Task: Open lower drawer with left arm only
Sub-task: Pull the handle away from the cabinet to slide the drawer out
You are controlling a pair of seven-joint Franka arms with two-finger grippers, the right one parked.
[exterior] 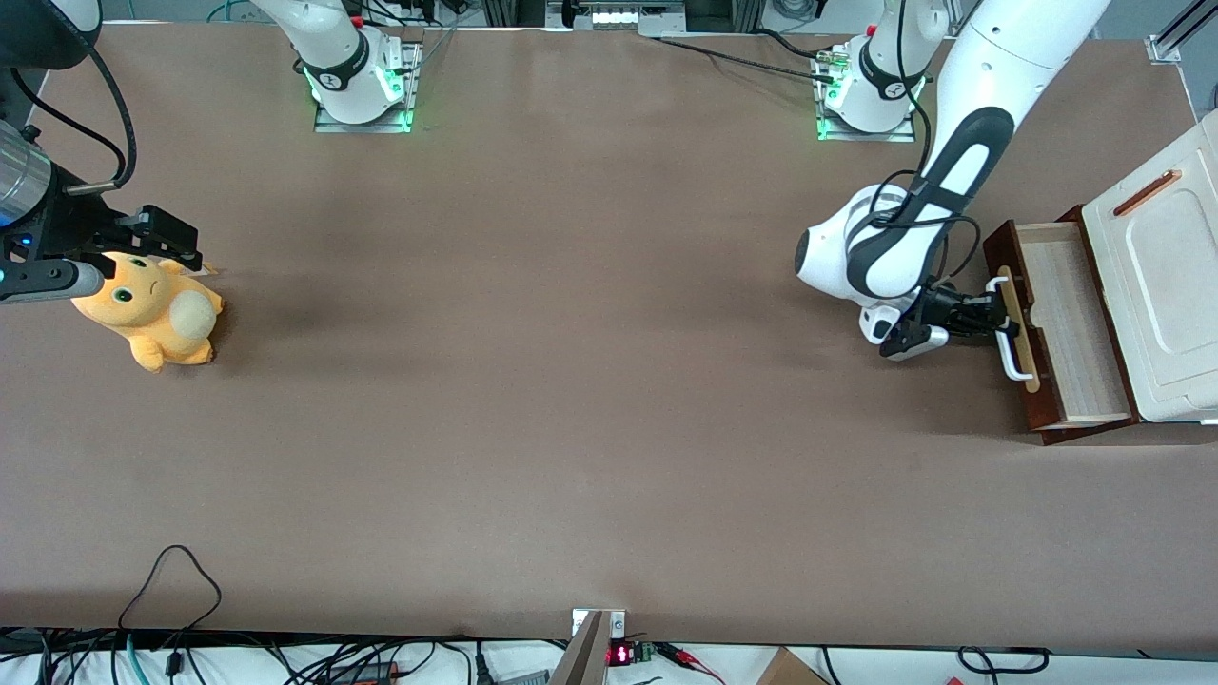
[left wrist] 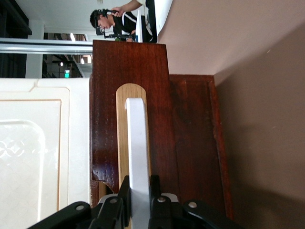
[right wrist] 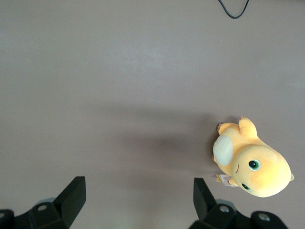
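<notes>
Red-brown drawer [exterior: 1066, 328]: pulled well out from under the cream cabinet [exterior: 1166, 285], at my working arm's end.
Gripper [exterior: 994, 319]: clamped on the handle [left wrist: 138, 148].
Risk: I judge overpulling could drag the cabinet.

You work on a wide bench [exterior: 571, 400] covered edge to edge in a matte brown sheet, lit evenly from above with only soft shadows. A thin black cable [exterior: 171, 580] loops onto its edge nearest the front camera, and below that edge more cables [exterior: 285, 663] tangle over a white floor. A small red digit display [exterior: 619, 654] glows there, near a cardboard corner [exterior: 785, 669]. In the left wrist view you see the room: a white ceiling [left wrist: 57, 14], a silver metal beam [left wrist: 45, 46], a green lit sign [left wrist: 66, 73] in a darker area, and a person [left wrist: 119, 21] in black wearing a headset.
</notes>
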